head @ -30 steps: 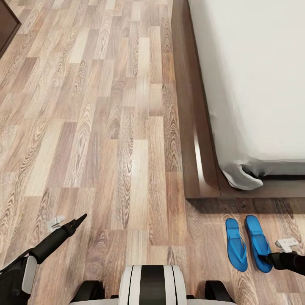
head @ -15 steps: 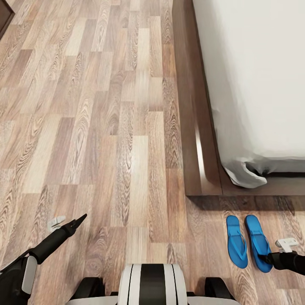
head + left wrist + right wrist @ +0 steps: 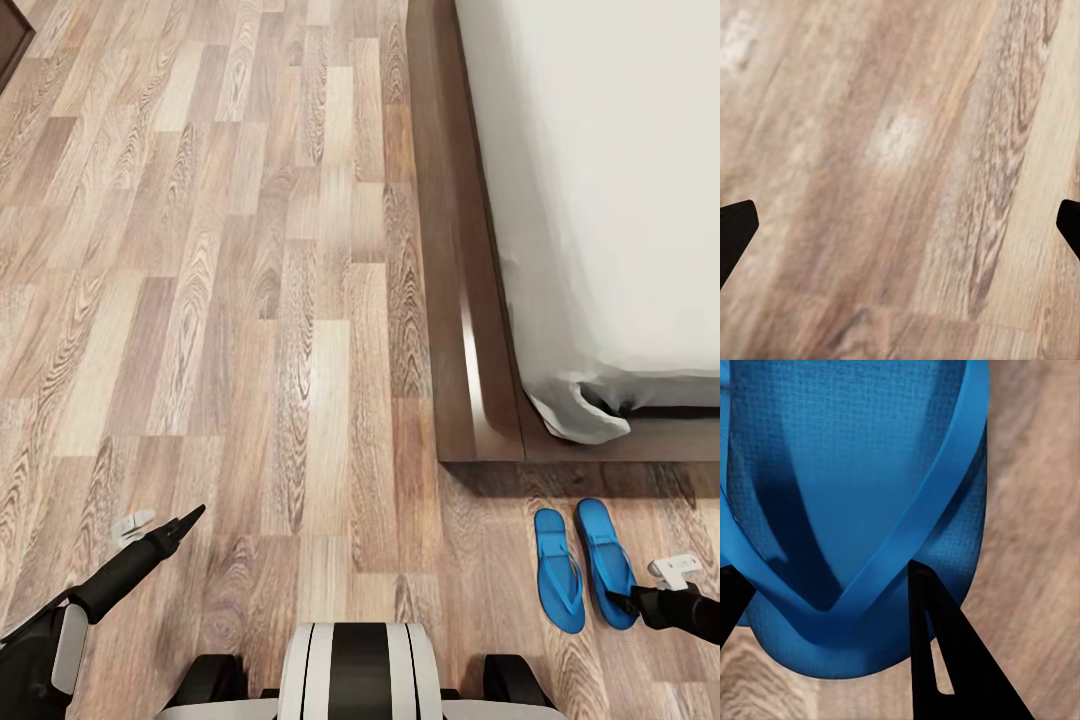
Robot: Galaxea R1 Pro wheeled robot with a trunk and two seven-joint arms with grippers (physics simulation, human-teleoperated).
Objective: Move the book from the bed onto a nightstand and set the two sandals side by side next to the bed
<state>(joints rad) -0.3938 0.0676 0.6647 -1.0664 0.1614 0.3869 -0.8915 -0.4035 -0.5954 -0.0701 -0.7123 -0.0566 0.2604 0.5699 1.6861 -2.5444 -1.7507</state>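
Observation:
Two bright blue sandals lie side by side on the wood floor just off the corner of the bed (image 3: 470,330): the left sandal (image 3: 558,572) and the right sandal (image 3: 603,560). My right gripper (image 3: 628,602) sits at the near end of the right sandal (image 3: 855,465). In the right wrist view its fingers stand apart on either side of the strap's V, and the gripper (image 3: 832,574) holds the right sandal by its strap. My left gripper (image 3: 192,515) hangs open over bare floor (image 3: 904,217). The book and the nightstand are out of view.
The bed's dark wooden frame (image 3: 450,200) runs along the right, with the pale mattress (image 3: 600,180) on it and a crumpled sheet corner (image 3: 580,415). Plank floor (image 3: 250,300) spreads wide to the left. A dark furniture corner (image 3: 8,40) shows at the far left.
The view shifted slightly at first. Since half a second ago the right sandal's near end has slid a little toward the left sandal and the right gripper has eased forward; the left arm is unmoved.

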